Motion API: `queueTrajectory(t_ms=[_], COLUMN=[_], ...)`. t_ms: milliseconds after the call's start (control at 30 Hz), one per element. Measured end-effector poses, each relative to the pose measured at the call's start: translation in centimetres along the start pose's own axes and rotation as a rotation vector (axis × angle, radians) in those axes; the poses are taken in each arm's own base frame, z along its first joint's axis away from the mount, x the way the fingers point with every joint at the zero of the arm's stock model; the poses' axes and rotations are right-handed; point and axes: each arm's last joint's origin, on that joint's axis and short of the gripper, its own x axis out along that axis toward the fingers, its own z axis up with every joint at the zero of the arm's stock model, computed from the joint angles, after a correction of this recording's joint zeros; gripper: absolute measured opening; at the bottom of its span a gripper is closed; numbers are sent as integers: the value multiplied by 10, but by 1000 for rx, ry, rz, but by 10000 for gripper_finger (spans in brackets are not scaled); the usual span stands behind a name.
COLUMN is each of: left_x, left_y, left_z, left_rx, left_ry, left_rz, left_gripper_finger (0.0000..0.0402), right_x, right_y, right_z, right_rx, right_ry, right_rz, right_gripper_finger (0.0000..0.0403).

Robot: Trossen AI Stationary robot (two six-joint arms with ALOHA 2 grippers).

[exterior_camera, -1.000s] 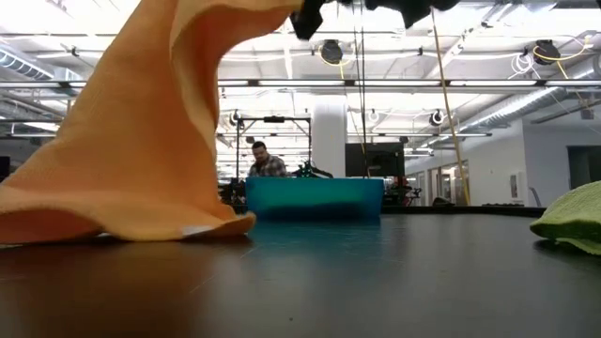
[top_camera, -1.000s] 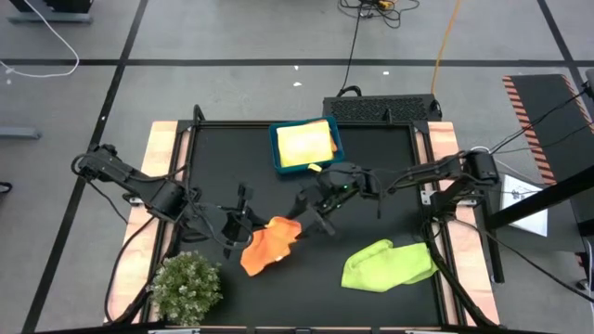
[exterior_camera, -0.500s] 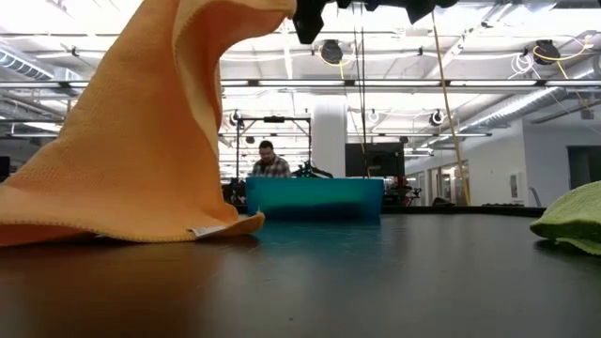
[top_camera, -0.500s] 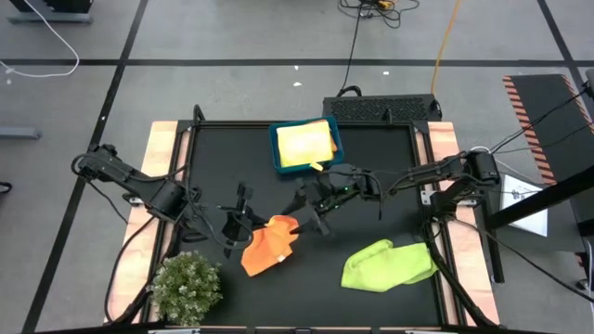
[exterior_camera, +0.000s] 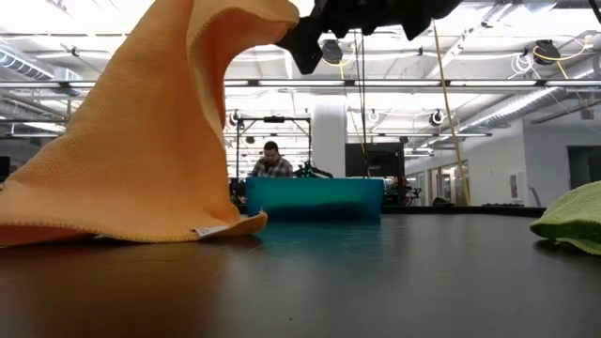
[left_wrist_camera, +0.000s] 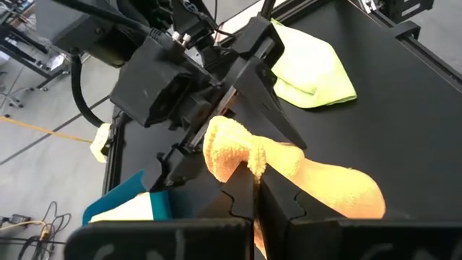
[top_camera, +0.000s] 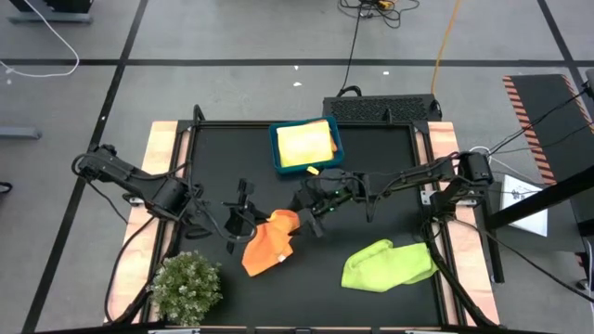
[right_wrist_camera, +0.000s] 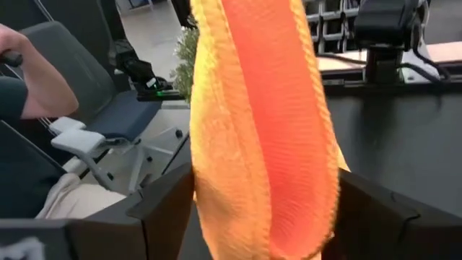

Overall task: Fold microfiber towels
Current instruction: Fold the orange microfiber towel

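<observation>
Dark jointed arms, seemingly black cables

A towel (top_camera: 269,245) hangs between the left gripper (top_camera: 249,225) and right gripper (top_camera: 311,206); the bin (top_camera: 305,145) lies beyond them, and another towel (top_camera: 387,264) is right of both.

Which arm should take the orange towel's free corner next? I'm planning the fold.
Right. The right gripper is open around the lifted orange towel, while the left gripper is shut on it.

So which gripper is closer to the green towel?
The right. The right gripper hangs open around the orange towel, up-left of the green towel. The left gripper pinches the orange one farther left.
</observation>
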Motion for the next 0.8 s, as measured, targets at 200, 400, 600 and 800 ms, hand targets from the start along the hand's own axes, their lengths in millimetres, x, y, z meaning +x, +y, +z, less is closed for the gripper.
queueTrajectory(t_ms=[200, 400, 600, 800], left_x=[0, 0, 0, 0], left_y=[0, -1, -1, 0], left_z=[-1, -3, -3, -4], left_rx=[-4, -18, -19, -25], left_ry=[7, 30, 32, 45], left_rz=[-3, -8, -8, 39], left_gripper_finger=[6, 3, 4, 8], right_x=[-4, -12, -14, -15], right_y=[2, 6, 8, 7], right_z=[2, 4, 1, -5], right_rx=[-19, -42, -39, -11], right_ry=[13, 45, 87, 146], right_rz=[0, -3, 45, 40], right_gripper_finger=[242, 161, 72, 7])
